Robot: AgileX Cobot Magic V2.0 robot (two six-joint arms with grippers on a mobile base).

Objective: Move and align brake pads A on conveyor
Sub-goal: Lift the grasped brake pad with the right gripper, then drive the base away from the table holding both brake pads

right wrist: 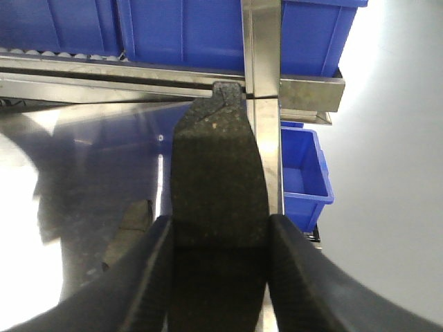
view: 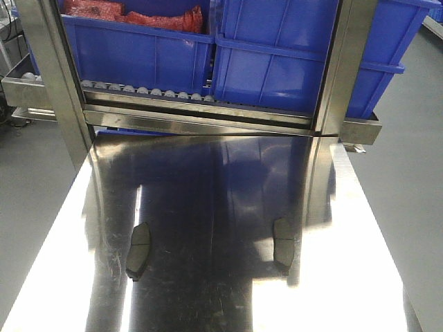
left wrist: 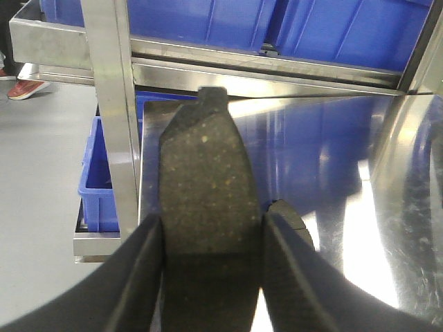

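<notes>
**Ana:** What do you see from the front?

**Ben:** A shiny steel surface [view: 221, 297]. Two brake pads lie flat on it, well apart from each other: the left pad [view: 138, 250] and the right pad [view: 283, 243]. Each has its long side pointing toward the rack. Behind the surface stands a steel rack [view: 208, 119] that carries blue bins [view: 277, 62], and one bin holds red bags [view: 131, 14].

**Ana:** And in the left wrist view?

**Ben:** The left gripper [left wrist: 211, 223] has its jaws narrow. They press on both long edges of a third pad [left wrist: 206, 173]. The speckled face of this pad looks at the camera, and its small tab points to the rack. Just behind one black finger [left wrist: 294, 277], the edge of a lying pad [left wrist: 289, 211] shows on the surface. I cannot tell which pad it is. Beside the surface, lower down, is a low blue bin [left wrist: 97, 187].

**Ana:** And the right wrist view?

**Ben:** It is nearly the same. The right gripper [right wrist: 220, 223] has its jaws narrow on a fourth pad [right wrist: 218, 166], gripped by its long edges, with the rough face toward the camera. Its tab lies in front of a steel post [right wrist: 261, 55]. On the surface beside the jaws is a dark shape [right wrist: 128, 232]. It may be a pad, but it is too blurred for me to be sure.
</notes>
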